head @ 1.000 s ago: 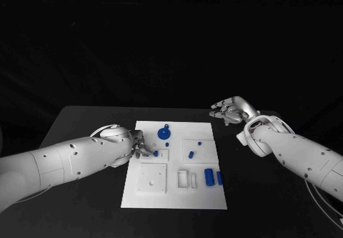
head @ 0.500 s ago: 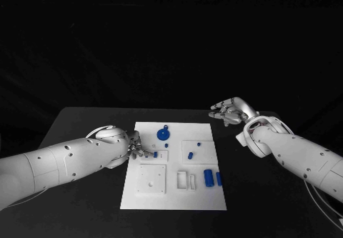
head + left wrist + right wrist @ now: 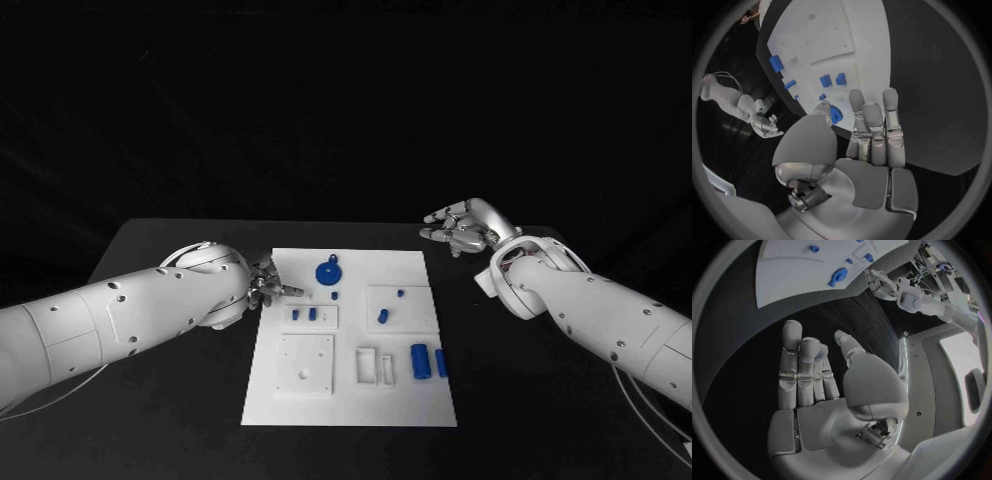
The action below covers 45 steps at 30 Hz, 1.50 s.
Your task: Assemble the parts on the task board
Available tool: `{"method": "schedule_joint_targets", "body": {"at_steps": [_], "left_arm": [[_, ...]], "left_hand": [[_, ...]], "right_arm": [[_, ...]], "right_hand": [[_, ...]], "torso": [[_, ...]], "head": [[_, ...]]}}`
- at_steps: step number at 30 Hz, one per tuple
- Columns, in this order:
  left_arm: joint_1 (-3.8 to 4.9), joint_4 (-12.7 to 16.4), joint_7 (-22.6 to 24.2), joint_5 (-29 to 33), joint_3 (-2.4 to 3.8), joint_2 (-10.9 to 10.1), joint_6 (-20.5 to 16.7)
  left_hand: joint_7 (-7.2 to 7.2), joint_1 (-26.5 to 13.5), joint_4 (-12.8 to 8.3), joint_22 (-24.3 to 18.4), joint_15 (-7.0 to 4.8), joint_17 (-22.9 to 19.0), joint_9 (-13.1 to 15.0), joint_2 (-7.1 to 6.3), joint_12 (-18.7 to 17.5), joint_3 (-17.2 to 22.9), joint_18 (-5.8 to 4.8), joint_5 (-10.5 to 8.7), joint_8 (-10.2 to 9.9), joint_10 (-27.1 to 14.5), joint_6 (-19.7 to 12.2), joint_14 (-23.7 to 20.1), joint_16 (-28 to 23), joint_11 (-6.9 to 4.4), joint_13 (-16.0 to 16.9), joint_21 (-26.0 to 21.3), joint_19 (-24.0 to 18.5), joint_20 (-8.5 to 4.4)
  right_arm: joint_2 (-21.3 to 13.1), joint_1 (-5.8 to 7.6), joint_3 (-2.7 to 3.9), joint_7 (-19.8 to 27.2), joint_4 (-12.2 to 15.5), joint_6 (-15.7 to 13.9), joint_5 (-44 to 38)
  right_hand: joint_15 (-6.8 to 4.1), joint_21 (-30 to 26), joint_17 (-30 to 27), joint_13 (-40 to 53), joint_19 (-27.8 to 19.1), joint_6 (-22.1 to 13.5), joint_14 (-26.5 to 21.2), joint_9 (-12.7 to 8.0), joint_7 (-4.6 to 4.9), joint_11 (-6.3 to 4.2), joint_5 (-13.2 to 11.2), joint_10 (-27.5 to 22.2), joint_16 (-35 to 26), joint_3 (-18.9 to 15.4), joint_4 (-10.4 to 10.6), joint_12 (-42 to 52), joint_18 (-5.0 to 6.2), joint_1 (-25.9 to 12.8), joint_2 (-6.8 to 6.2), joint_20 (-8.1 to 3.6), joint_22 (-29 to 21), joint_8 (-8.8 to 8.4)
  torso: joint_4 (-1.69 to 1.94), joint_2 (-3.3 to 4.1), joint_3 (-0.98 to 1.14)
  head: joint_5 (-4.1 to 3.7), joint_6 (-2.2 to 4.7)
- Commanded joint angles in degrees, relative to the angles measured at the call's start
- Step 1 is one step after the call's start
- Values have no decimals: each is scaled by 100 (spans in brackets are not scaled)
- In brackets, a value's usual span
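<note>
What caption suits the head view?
Left hand open at the white task board's edge; right hand open beyond it.

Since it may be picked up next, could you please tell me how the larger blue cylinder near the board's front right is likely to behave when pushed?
The blue cylinder looks round-sided and lies flat on the task board, so it may roll sideways if nudged. It seems rigid and light, probably plastic. Its smooth surface could slip in a loose pinch.

Dim scene, black surround; white task board (image 3: pixel 353 340) bright; wrist views fisheye-bent.
</note>
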Motion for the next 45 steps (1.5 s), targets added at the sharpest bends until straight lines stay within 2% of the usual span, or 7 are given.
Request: {"method": "schedule_joint_targets", "body": {"at_steps": [1,8,11,20,26,34,45], "left_arm": [[17,15,153,445,16,-2,-372],[31,-20,840,856,36,25,-757],[32,-52,1301,868,37,84,-926],[1,-222,2508,180,-42,390,-1457],[-67,-379,2995,-449,-150,619,-1754],[-148,-637,3234,-1018,-271,879,-1797],[-282,-910,3317,-1360,-314,1138,-1643]], "left_hand": [[37,124,-213,74,35,-18,-53,298,-88,-243,1,373,40,-70,-22,4,-62,0,-55,-66,-10,35],[95,1066,-952,28,84,-77,-299,687,-509,-235,-10,943,-41,-492,-19,-131,-252,63,-357,-327,-85,84],[179,1705,-1592,72,163,-88,-562,627,-1155,429,40,676,-181,-673,113,-206,-308,167,-1003,-387,-167,134],[267,1905,-2520,145,303,-190,-1060,395,-2410,1029,229,-111,-713,-691,658,-271,-573,364,-2097,-207,-386,276],[260,1851,-2737,134,416,-301,-1076,323,-2805,1024,300,-481,-1090,-838,903,-438,-863,507,-2107,-211,-628,392],[270,1719,-2826,120,478,-288,-1083,249,-2827,1054,364,-525,-1097,-1137,858,-422,-855,606,-2117,-168,-637,460],[260,1609,-2889,110,504,-312,-1114,165,-2831,1184,417,-557,-1120,-1253,674,-385,-912,641,-2119,-208,-603,506]], "right_arm": [[4,-9,3,57,-2,57,14],[1,-13,3,57,-4,52,16],[-2,-13,3,56,-2,49,16],[12,-14,3,57,3,49,17],[23,-14,3,55,15,46,17],[32,-13,3,96,27,14,35],[42,-13,3,169,46,3,120]], "right_hand": [[-1,1,-9,-7,220,-41,33,-5,-10,-3,34,-25,-25,-42,-5,4,119,-37,5,33,0,-29],[-1,1,-9,-7,220,-41,33,-5,-10,-3,34,-25,-25,-42,-5,4,119,-37,5,33,0,-29],[-2,4,-10,-5,221,-40,37,-5,-12,-5,45,-22,-24,-43,-10,6,120,-30,13,32,-2,-28],[-2,16,-10,-1,222,-37,38,-5,-12,-5,50,-17,-23,-41,-3,11,119,-41,22,31,2,-28],[-2,16,-10,-1,222,-37,38,-5,-12,-5,50,-17,-23,-41,-3,11,119,-41,22,31,2,-28],[10,-203,-40,-90,169,-45,-19,-5,-8,1,63,-66,-74,-19,-20,-90,112,-49,15,45,-108,-29],[72,-1367,-729,-1486,237,-75,1,0,5,30,60,92,-1421,62,-167,-1126,-9,-60,3,119,-1503,-13]], "torso": [[-1,1,-1],[2,1,-3],[3,2,-2],[-15,7,-4],[-14,16,-1],[-24,18,-2],[-48,35,-5]], "head": [[-2,0],[-15,8],[-30,22],[-28,59],[-51,89],[-71,102],[-85,110]]}}
